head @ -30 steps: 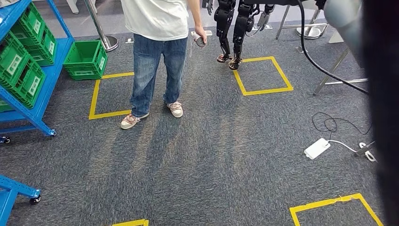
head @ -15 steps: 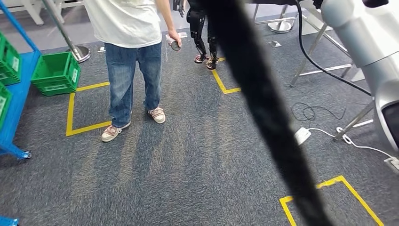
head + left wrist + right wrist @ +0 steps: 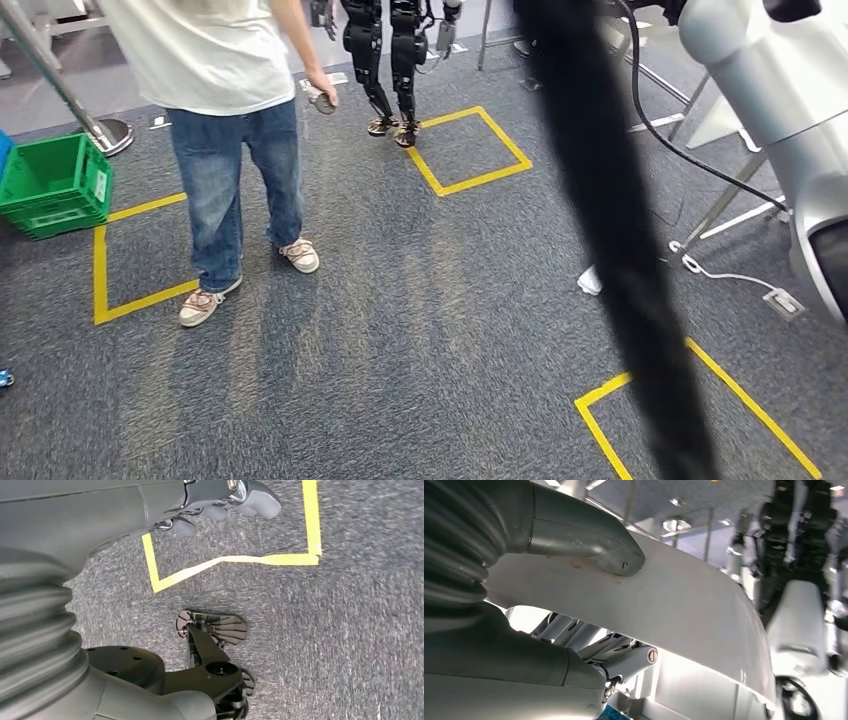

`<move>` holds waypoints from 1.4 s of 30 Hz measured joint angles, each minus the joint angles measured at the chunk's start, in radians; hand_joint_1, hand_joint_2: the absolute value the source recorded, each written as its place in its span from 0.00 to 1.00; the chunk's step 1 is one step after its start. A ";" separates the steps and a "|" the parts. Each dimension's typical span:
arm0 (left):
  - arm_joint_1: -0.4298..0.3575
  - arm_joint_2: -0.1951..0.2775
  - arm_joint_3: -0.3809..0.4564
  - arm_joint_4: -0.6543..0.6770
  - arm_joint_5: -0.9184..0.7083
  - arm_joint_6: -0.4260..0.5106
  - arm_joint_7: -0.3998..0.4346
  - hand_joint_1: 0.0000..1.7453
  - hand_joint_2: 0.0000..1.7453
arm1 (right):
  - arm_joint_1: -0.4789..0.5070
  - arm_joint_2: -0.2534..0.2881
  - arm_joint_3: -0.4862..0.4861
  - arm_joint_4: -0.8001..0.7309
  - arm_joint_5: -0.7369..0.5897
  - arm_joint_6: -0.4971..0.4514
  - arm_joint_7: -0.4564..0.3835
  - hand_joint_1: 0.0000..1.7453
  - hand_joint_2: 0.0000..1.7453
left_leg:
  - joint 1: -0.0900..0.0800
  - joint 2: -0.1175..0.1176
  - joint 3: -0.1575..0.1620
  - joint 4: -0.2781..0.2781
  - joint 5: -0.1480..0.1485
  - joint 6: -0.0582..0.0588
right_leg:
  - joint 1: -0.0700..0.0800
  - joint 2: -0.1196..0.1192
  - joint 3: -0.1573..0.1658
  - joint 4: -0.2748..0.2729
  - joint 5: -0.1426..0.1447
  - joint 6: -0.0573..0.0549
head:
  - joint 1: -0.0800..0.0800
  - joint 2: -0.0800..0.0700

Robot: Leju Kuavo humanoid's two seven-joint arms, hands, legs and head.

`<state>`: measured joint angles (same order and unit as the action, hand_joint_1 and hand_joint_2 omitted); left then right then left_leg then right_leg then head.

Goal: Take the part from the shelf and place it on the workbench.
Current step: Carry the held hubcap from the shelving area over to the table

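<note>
Two hands are showing across the views, one per wrist camera. From the head view, a person (image 3: 235, 150) in a white shirt and jeans is standing on grey carpet (image 3: 400, 330) beside a yellow tape square (image 3: 120, 260), holding a small controller (image 3: 323, 102). A green crate (image 3: 55, 185) is sitting on the floor at the far left. Another dark robot (image 3: 385, 55) is standing at the corner of a second tape square (image 3: 470, 150). The robot's own white arm (image 3: 770, 90) is filling the upper right of the view, and a blurred dark band (image 3: 620, 250) is crossing in front of the carpet; what it is cannot be told. A cable (image 3: 690, 160) is running down toward a floor socket (image 3: 783, 303).

From the left wrist view, the left hand (image 3: 220, 505) is hanging over the carpet above a tape square (image 3: 235, 560), its fingers (image 3: 255, 497) curling loosely and grasping nothing.

From the right wrist view, the right hand (image 3: 569, 595) is grasping the large white curved part, the thumb (image 3: 594, 547) pressing on one face and the fingers (image 3: 589, 645) wrapping under the other, held up in the air well above the floor.
</note>
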<state>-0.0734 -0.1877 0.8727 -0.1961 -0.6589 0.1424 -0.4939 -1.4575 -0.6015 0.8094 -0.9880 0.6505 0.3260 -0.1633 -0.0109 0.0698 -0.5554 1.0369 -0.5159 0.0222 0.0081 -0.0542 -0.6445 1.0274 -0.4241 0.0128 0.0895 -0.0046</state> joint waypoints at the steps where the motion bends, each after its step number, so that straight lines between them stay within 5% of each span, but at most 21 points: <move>1: 0.000 0.000 0.000 0.000 -0.001 -0.001 0.000 0.00 1.00 | -0.002 0.000 0.000 0.000 0.002 0.004 -0.001 1.00 1.00 | -0.001 0.008 0.004 -0.002 -0.003 -0.004 | 0.003 0.009 0.002 -0.002 -0.002 -0.005 | 0.000 0.000; 4: -0.001 -0.001 0.000 -0.001 -0.002 -0.001 0.000 0.00 1.00 | -0.009 -0.001 -0.002 0.001 0.004 0.009 -0.002 1.00 1.00 | 0.000 -0.002 0.005 0.020 -0.025 -0.019 | -0.006 0.036 0.017 -0.011 -0.005 -0.018 | -0.002 0.000; 6: -0.001 -0.001 0.000 -0.001 -0.002 -0.005 0.000 0.00 1.00 | -0.015 0.001 -0.004 0.001 0.006 0.009 -0.004 1.00 1.00 | 0.004 -0.045 -0.047 0.125 -0.069 -0.027 | -0.012 0.050 0.030 -0.015 -0.012 -0.028 | -0.004 0.000; 8: 0.001 -0.001 0.000 0.000 -0.002 -0.014 0.001 0.00 1.00 | -0.014 0.005 -0.004 0.002 0.007 0.010 -0.006 1.00 1.00 | 0.008 -0.063 -0.131 0.258 -0.106 -0.032 | -0.013 0.071 0.037 -0.015 -0.021 -0.032 | -0.004 0.000; 10: 0.003 -0.001 0.000 0.000 -0.002 -0.021 0.003 0.00 1.00 | -0.013 0.008 -0.004 0.002 0.007 0.011 -0.009 1.00 1.00 | 0.011 -0.066 -0.167 0.280 -0.074 -0.035 | -0.014 0.095 0.048 -0.014 -0.032 -0.028 | -0.004 0.000; 12: 0.004 0.000 0.000 0.000 -0.003 -0.025 0.005 0.00 1.00 | -0.013 0.009 -0.004 0.003 0.008 0.011 -0.010 1.00 1.00 | 0.017 -0.083 -0.129 0.158 0.019 -0.037 | -0.018 0.115 0.066 -0.013 -0.046 -0.020 | -0.005 0.000; 14: 0.004 -0.001 0.000 0.001 -0.004 -0.027 0.007 0.00 1.00 | -0.014 0.010 -0.004 0.005 0.009 0.010 -0.010 1.00 1.00 | 0.022 -0.114 -0.078 0.040 0.066 -0.036 | -0.019 0.135 0.075 -0.010 -0.060 -0.007 | -0.006 0.000; 17: 0.003 -0.001 0.000 0.002 -0.004 -0.029 0.009 0.00 1.00 | -0.012 0.012 -0.004 0.007 0.009 0.010 -0.010 1.00 1.00 | 0.018 -0.111 -0.051 0.004 0.051 -0.014 | -0.023 0.160 0.073 -0.007 -0.058 0.013 | -0.007 0.000; 19: 0.003 -0.001 0.000 0.001 -0.004 -0.029 0.008 0.00 1.00 | -0.011 0.010 -0.005 0.008 0.010 0.009 -0.010 1.00 1.00 | 0.017 -0.095 -0.037 -0.002 0.044 0.002 | -0.023 0.132 0.058 0.024 -0.059 0.021 | -0.005 0.000; 22: 0.003 -0.001 0.000 0.000 -0.005 -0.031 0.007 0.00 1.00 | -0.011 0.011 -0.008 0.012 0.012 0.007 -0.010 1.00 1.00 | 0.013 -0.073 -0.012 -0.006 0.023 0.016 | -0.019 0.070 -0.046 0.184 -0.098 0.027 | -0.003 0.000; 24: 0.004 -0.001 0.001 0.000 -0.005 -0.031 0.006 0.00 1.00 | -0.006 0.012 -0.008 0.016 0.014 0.008 -0.010 1.00 1.00 | 0.009 -0.058 0.007 -0.006 0.005 0.019 | -0.019 0.064 -0.123 0.271 -0.119 0.026 | -0.003 0.000; 26: 0.005 -0.001 0.001 0.000 -0.005 -0.031 0.007 0.00 1.00 | -0.003 0.012 -0.008 0.020 0.016 0.008 -0.010 1.00 1.00 | 0.004 -0.042 0.035 -0.006 -0.017 0.020 | -0.017 0.060 -0.135 0.226 -0.076 0.019 | -0.003 0.000; 28: 0.005 -0.002 0.001 0.000 -0.005 -0.032 0.007 0.00 1.00 | -0.005 0.012 -0.009 0.022 0.019 0.008 -0.010 1.00 1.00 | 0.001 -0.027 0.067 -0.006 -0.043 0.019 | -0.008 0.039 -0.095 0.094 0.013 0.006 | -0.004 0.000; 29: 0.004 -0.002 0.001 0.000 -0.005 -0.033 0.007 0.00 1.00 | -0.006 0.013 -0.010 0.024 0.020 0.008 -0.010 1.00 1.00 | -0.001 -0.020 0.079 -0.008 -0.054 0.015 | -0.002 0.027 -0.078 0.044 0.033 0.000 | -0.005 0.000; 31: 0.003 -0.001 0.001 0.000 -0.006 -0.034 0.008 0.00 1.00 | -0.008 0.015 -0.010 0.027 0.022 0.009 -0.010 1.00 1.00 | -0.002 -0.005 0.098 -0.012 -0.071 0.003 | 0.010 0.018 -0.058 0.005 0.038 -0.013 | -0.008 0.000; 33: 0.002 -0.002 0.001 0.000 -0.008 -0.035 0.009 0.00 1.00 | -0.010 0.016 -0.012 0.029 0.022 0.008 -0.011 1.00 1.00 | -0.001 0.003 0.110 0.004 -0.069 -0.009 | 0.009 0.034 -0.031 -0.004 0.030 -0.026 | -0.011 0.000; 35: 0.001 -0.004 0.001 0.000 -0.009 -0.037 0.009 0.00 1.00 | -0.014 0.017 -0.014 0.030 0.022 0.007 -0.011 1.00 1.00 | 0.002 -0.021 0.085 0.079 -0.059 -0.018 | 0.003 0.049 0.001 -0.009 0.016 -0.039 | -0.016 0.000; 36: 0.001 -0.004 0.001 -0.001 -0.009 -0.037 0.009 0.00 1.00 | -0.015 0.020 -0.014 0.030 0.023 0.007 -0.011 1.00 1.00 | 0.004 -0.039 0.048 0.135 -0.067 -0.022 | 0.001 0.055 0.017 -0.010 0.006 -0.043 | -0.018 0.000; 39: 0.003 -0.004 0.001 0.000 -0.011 -0.037 0.009 0.00 1.00 | -0.011 0.029 -0.015 0.031 0.023 0.006 -0.012 1.00 1.00 | 0.011 -0.065 -0.083 0.262 -0.150 -0.031 | -0.003 0.088 0.050 -0.010 -0.027 -0.044 | -0.023 0.000; 41: 0.005 -0.003 0.001 0.000 -0.013 -0.037 0.010 0.00 1.00 | -0.006 0.032 -0.015 0.031 0.025 0.002 -0.011 1.00 1.00 | 0.014 -0.067 -0.123 0.231 -0.157 -0.036 | -0.007 0.109 0.077 -0.008 -0.049 -0.037 | -0.023 0.000; 42: 0.005 -0.003 0.001 0.000 -0.014 -0.035 0.013 0.00 1.00 | -0.004 0.033 -0.015 0.031 0.027 -0.002 -0.011 1.00 1.00 | 0.016 -0.072 -0.127 0.181 -0.115 -0.039 | -0.010 0.118 0.092 -0.007 -0.062 -0.033 | -0.023 0.000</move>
<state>-0.0685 -0.1904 0.8736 -0.1965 -0.6728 0.1073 -0.4812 -1.4617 -0.5681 0.7946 -0.9565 0.6774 0.3243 -0.1743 0.0049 -0.0018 -0.6828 1.2176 -0.6312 -0.0163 -0.0018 0.0635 -0.5527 1.0207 -0.4857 -0.0203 0.0663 -0.0046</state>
